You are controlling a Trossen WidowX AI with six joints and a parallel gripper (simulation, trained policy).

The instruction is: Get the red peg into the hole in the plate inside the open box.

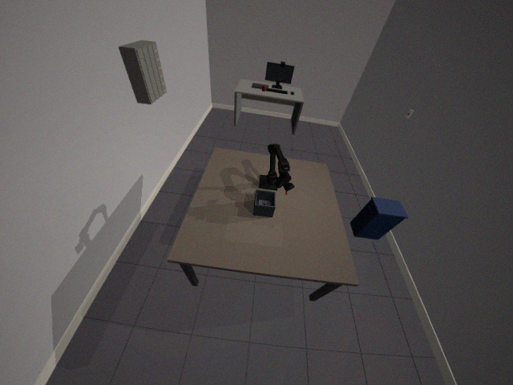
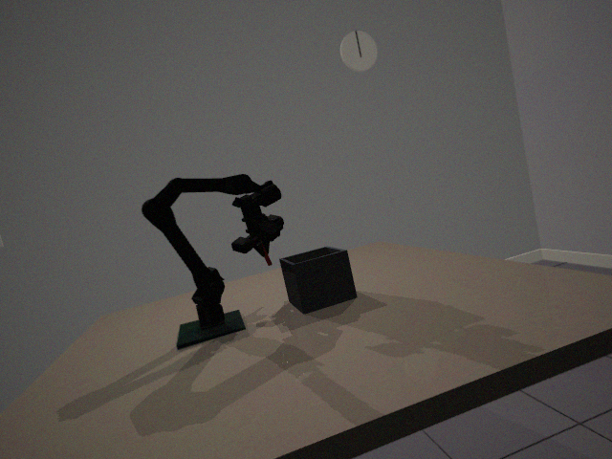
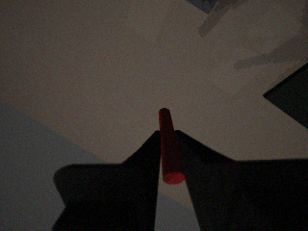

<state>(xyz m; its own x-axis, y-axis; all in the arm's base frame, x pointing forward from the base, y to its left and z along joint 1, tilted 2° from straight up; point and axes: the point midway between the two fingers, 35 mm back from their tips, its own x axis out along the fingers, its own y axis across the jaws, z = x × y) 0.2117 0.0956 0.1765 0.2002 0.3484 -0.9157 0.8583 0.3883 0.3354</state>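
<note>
The red peg (image 1: pixel 286 192) (image 2: pixel 268 259) (image 3: pixel 167 144) is held between the fingertips of my gripper (image 2: pixel 265 250) (image 3: pixel 166 134), which is shut on it. The peg is up off the table and tilted, its lower end sticking out below the fingers. The open dark box (image 1: pixel 264 210) (image 2: pixel 321 284) stands on the table beside the gripper; the peg is outside it, at about rim height in the exterior view. Inside the box, a lighter plate (image 1: pixel 264 203) shows at the bottom in the top view; its hole is too small to tell.
The box walls stand between the peg and the plate. The arm's green base plate (image 2: pixel 187 335) (image 3: pixel 293 98) is on the table (image 1: pixel 248 257) (image 2: pixel 445 281) near the box. A blue bin (image 1: pixel 379 219) and a desk (image 1: pixel 248 86) with a monitor stand away from the table.
</note>
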